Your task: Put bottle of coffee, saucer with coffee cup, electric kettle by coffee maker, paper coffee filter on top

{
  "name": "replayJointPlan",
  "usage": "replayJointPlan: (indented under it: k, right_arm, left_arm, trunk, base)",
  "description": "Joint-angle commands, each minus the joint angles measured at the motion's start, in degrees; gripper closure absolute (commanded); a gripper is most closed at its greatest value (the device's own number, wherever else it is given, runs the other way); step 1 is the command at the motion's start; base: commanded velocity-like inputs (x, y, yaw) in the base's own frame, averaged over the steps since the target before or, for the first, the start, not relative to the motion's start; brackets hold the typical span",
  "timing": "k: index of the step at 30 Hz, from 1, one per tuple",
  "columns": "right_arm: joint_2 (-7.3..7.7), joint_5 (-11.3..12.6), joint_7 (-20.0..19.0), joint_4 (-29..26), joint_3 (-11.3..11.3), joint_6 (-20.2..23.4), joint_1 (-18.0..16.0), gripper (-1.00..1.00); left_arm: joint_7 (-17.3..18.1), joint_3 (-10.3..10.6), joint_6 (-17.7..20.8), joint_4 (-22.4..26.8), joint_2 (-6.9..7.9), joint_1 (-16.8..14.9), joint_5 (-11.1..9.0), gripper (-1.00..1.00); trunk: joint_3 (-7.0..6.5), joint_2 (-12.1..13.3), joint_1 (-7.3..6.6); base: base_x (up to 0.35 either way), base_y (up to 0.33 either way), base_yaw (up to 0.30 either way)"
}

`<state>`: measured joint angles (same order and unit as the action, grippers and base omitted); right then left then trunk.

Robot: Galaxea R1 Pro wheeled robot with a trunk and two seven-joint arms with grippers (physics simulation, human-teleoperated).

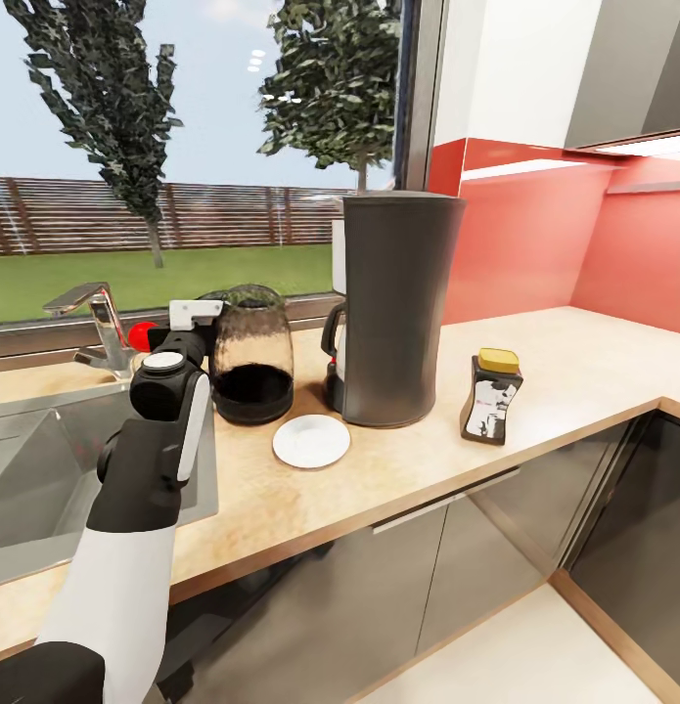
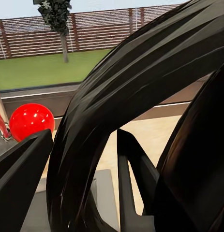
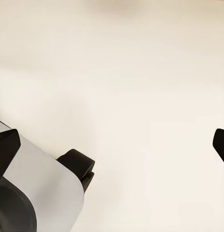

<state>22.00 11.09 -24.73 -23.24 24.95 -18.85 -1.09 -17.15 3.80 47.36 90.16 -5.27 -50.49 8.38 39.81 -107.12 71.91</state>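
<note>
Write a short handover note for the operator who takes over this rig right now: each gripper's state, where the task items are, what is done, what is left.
Left gripper: at the electric kettle, its handle between the jaws; grip unconfirmed.
Right gripper: jaws wide open, empty, over a pale surface.
On the kitchen countertop: coffee maker, kettle left of it, saucer in front, bottle of coffee to its right.
Done: coffee maker, bottle and saucer placed; kettle beside the machine.
Left: release the kettle, cup on the saucer, filter on the coffee maker.
</note>
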Motion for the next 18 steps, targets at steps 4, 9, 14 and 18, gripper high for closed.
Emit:
replayJointPlan:
  k: [4,9,14,18]
  right_arm:
    - [0.06,0.60,-0.14,0.04,0.36,-0.13,-0.05,-1.00]
    - [0.06,0.60,-0.15,0.04,0.36,-0.13,-0.05,-1.00]
    - [0.06,0.60,-0.14,0.04,0.36,-0.13,-0.05,-1.00]
    - [0.06,0.60,-0.17,0.04,0.36,-0.13,-0.05,-1.00]
  left_arm:
    - [0.07,0.07,0.37,0.02,0.00,-0.05,0.40,1.00]
    - [0.09,0.07,0.37,0.02,0.00,-0.05,0.41,1.00]
    - [0.10,0.07,0.37,0.09,0.00,-0.05,0.41,1.00]
    - [0.10,0.07,0.37,0.06,0.00,-0.05,0.41,1.00]
  trunk:
    - [0.06,-0.03,-0.01]
    - [0.06,-0.03,-0.01]
    - [0.06,-0.03,-0.01]
    - [0.06,-0.03,-0.01]
  base:
    - [0.000,0.000,0.000]
    - [0.000,0.000,0.000]
    - [0.000,0.000,0.000]
    - [0.000,0.000,0.000]
